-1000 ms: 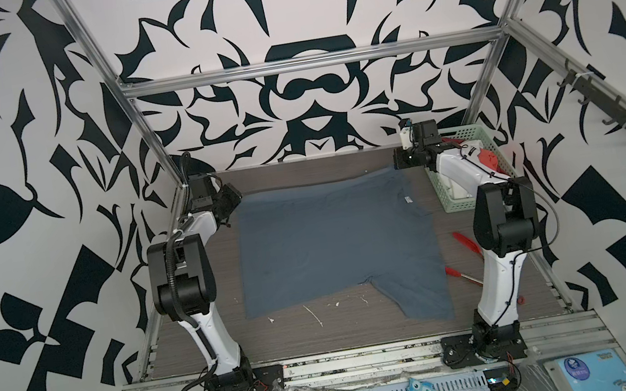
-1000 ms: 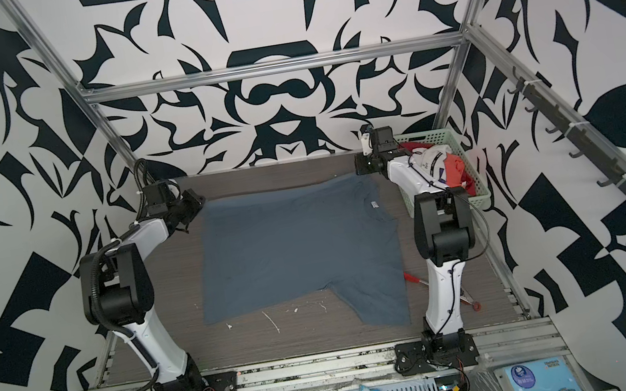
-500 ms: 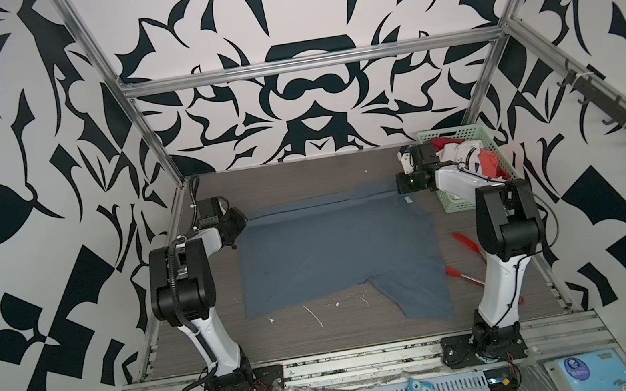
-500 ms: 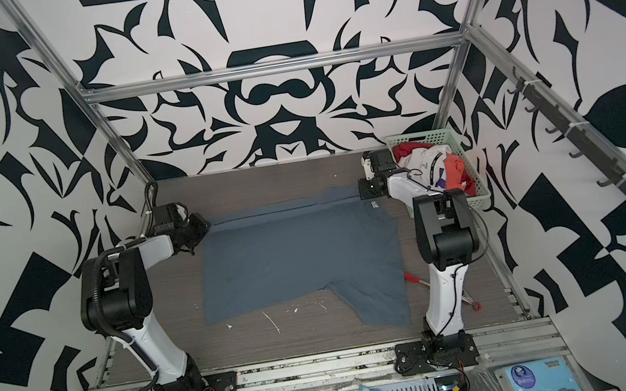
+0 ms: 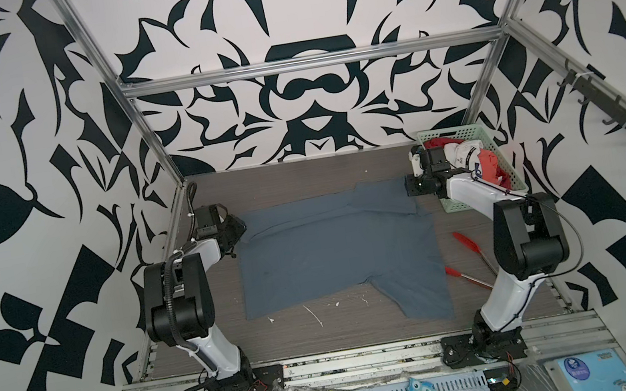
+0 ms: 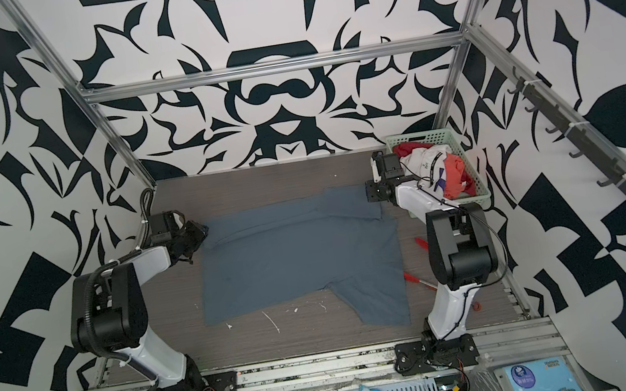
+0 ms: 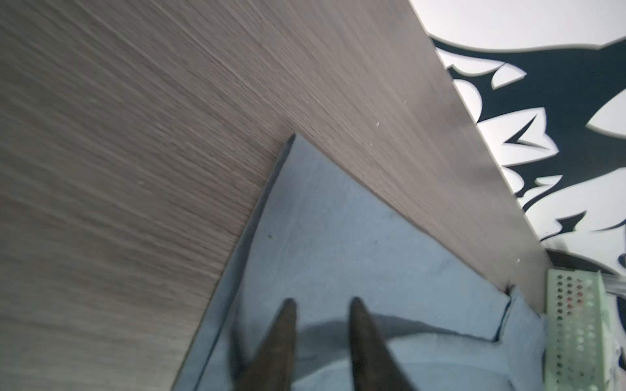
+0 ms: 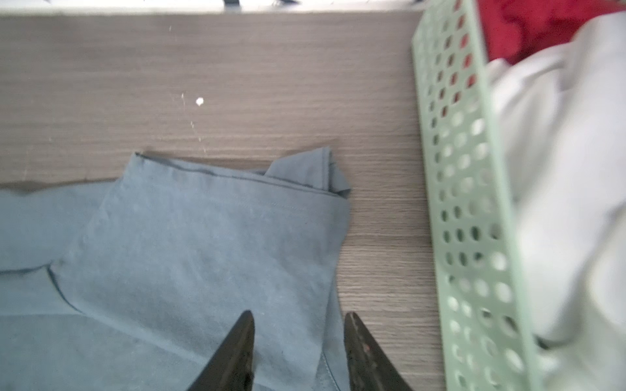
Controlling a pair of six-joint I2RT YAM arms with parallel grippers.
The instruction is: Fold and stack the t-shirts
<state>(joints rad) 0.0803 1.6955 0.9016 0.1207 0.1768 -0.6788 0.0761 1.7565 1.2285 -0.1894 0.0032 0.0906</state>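
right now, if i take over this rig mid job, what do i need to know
Left gripper: open, empty, over the far left corner of the blue-grey shirt.
Right gripper: open, empty, over the shirt's far right edge, beside the green basket.
Done: shirt spread on the table, a strip along its far edge folded over; one sleeve sticks out near right.
To do: finish folding it, then the white shirt and red shirt in the basket; no stack yet.

Left hand and right hand hang low, far forward, each with fingers parted.
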